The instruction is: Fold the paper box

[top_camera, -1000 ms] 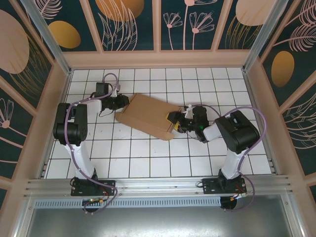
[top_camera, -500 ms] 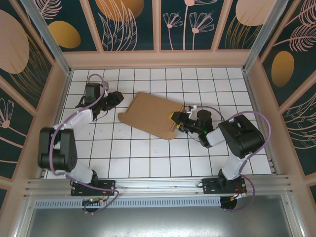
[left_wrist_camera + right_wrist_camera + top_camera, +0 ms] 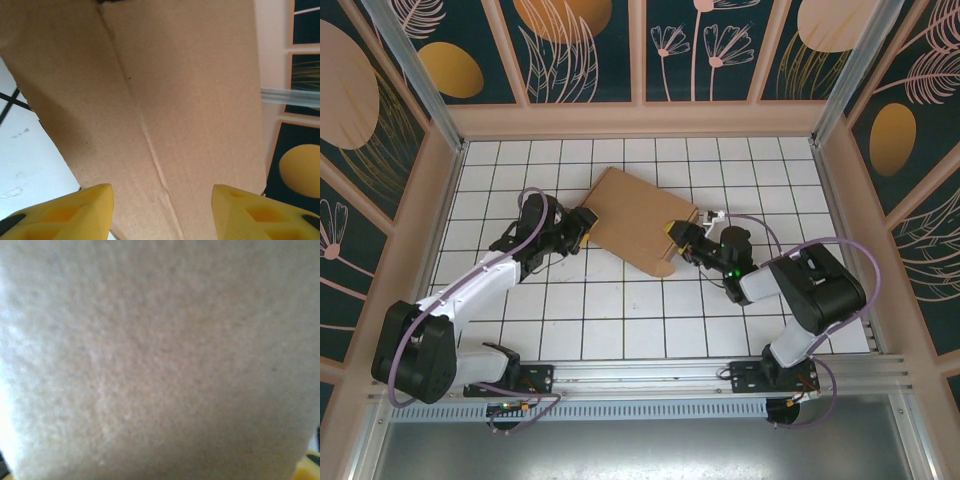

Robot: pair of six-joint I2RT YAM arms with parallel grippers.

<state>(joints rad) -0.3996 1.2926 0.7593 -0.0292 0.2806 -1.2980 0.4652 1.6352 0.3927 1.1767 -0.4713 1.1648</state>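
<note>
- Box [image 3: 638, 215]: plain brown cardboard, held up over the middle of the table [image 3: 620, 310], turned at an angle to the tile grid. Its far corner points toward the back wall [image 3: 590, 50], and its near edge ends in a small tab.
- Crease [image 3: 145, 130]: in the left wrist view, one fold line runs down the cardboard face from the top toward the gap between the fingers.
- Left gripper [image 3: 582, 218]: at the box's left edge, with the arm reaching in high from the left. The yellow fingers [image 3: 75, 212] stand well apart, nothing is pinched between them, and the cardboard face lies just ahead of them.
- Right gripper [image 3: 675, 238]: at the box's near right corner, a yellow fingertip against the cardboard edge. The right wrist view has blurred cardboard pressed close to the lens, with a sliver of yellow at the lower right corner. How wide the fingers stand, and whether they hold the box, cannot be told.
- Table: white tiles with dark grid lines.
- Wall: dark teal panels with leaf and flower motifs.
</note>
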